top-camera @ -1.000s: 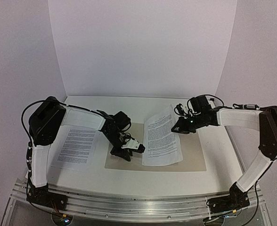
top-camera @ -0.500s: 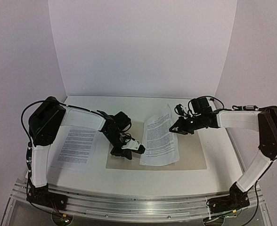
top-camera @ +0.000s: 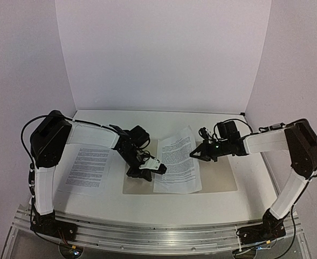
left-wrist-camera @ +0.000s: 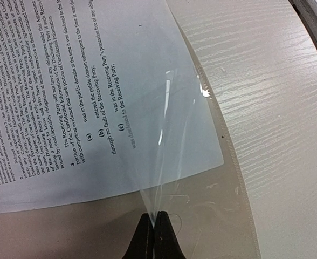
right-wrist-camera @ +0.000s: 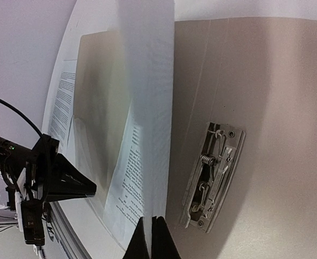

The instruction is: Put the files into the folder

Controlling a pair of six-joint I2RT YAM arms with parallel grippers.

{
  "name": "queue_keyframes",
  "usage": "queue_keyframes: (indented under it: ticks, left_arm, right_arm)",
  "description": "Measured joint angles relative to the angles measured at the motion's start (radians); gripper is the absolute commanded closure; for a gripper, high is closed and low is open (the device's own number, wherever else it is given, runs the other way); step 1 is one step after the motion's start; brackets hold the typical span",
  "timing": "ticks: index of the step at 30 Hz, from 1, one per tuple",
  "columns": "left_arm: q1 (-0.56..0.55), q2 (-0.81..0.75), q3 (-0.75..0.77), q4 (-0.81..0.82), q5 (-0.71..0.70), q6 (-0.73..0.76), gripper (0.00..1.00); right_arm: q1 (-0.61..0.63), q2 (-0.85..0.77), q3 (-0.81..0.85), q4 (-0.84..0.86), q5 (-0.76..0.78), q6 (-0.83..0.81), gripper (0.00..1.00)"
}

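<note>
The tan folder (top-camera: 220,181) lies open and flat on the table, with its metal clip (right-wrist-camera: 212,175) on the inner face (right-wrist-camera: 266,81). My right gripper (top-camera: 193,154) is shut on the right edge of a white printed file sheet (top-camera: 176,167) and holds that edge up over the folder; the wrist view shows the jaws (right-wrist-camera: 150,226) pinching the sheet (right-wrist-camera: 147,129). My left gripper (top-camera: 162,169) is shut on a thin clear film (left-wrist-camera: 172,135) that rises over the sheet's corner (left-wrist-camera: 67,81), its jaws (left-wrist-camera: 154,226) closed. A second sheet (top-camera: 88,167) lies flat to the left.
The white table (top-camera: 147,208) has an aluminium rail along its near edge (top-camera: 158,232). White walls stand at the back and on both sides. The left arm's black gripper also shows in the right wrist view (right-wrist-camera: 67,183).
My right gripper has moved left and lower with the sheet, which now lies flatter and further left over the folder. My left gripper has stayed almost still.
</note>
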Motion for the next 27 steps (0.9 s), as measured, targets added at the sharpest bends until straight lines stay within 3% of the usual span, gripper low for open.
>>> queue_keyframes:
  ticks: [10,27]
  left_arm:
    - [0.0,-0.005,0.0,-0.007,0.003,0.012,1.0]
    - [0.0,-0.008,0.001,-0.045,0.025,0.132,1.0]
  right_arm:
    - [0.046,0.064,0.01,0.149,-0.021,0.084,1.0]
    - [0.113,0.234,0.13,0.241,-0.059,0.114,1.0]
